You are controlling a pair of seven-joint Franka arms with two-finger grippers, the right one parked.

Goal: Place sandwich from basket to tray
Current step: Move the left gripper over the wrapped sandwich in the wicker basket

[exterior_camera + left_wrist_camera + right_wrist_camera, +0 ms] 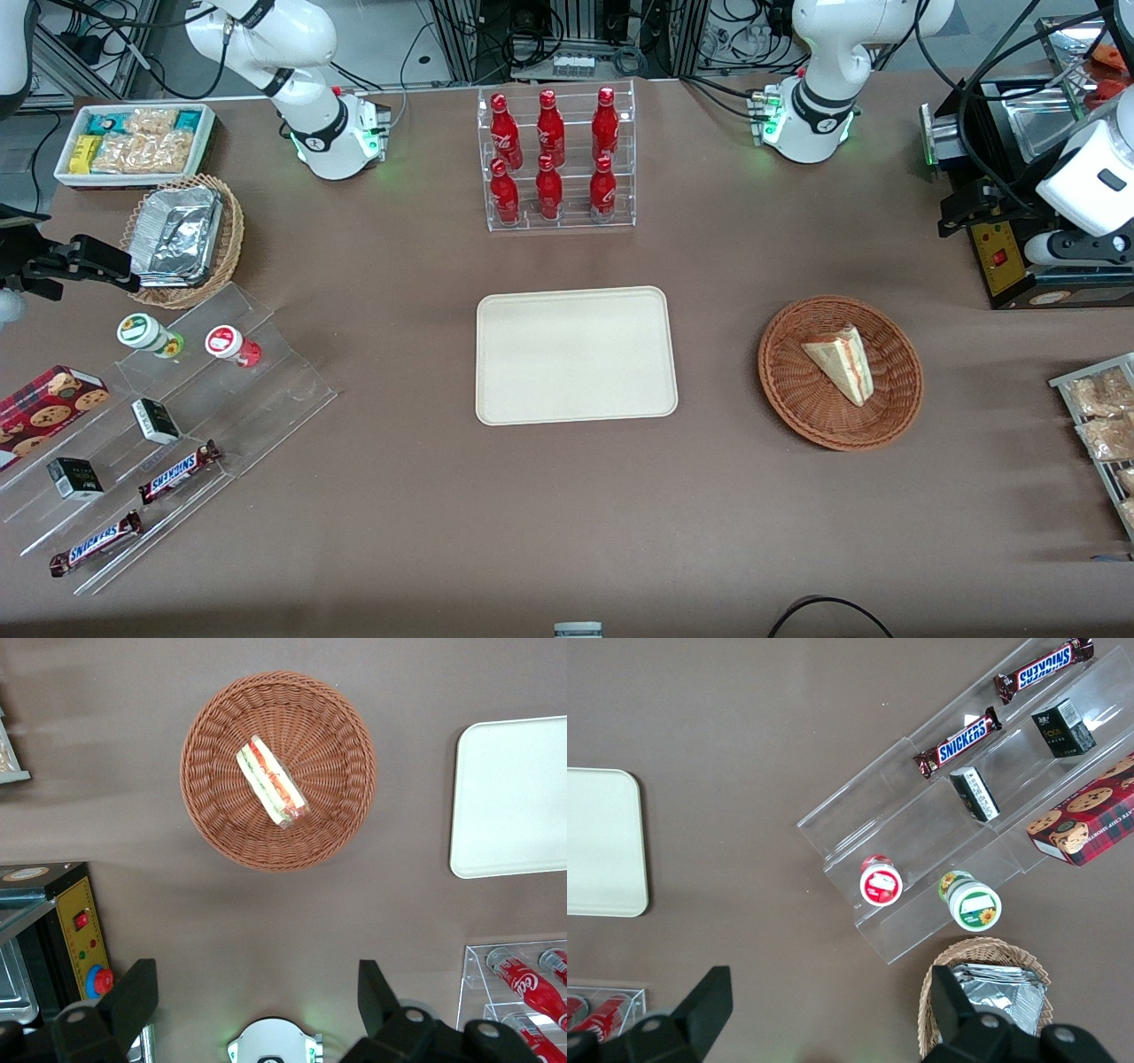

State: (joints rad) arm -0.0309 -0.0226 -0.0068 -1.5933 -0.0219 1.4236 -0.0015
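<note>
Front view: high, steep down over whole table (567, 532). Both wrist views: straight down, sharing tray (514, 797) with it; gripper (257, 1001) frames both.

Rough woven wicker basket (840, 372), smooth matt tray (576, 354), matt brown tablecloth (567, 514)

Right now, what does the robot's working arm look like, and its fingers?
The working arm is glossy white and rounded, with black joint rings, black cables and a green-lit base. Its gripper has two black wedge-shaped fingers, spread open above the table.
</note>
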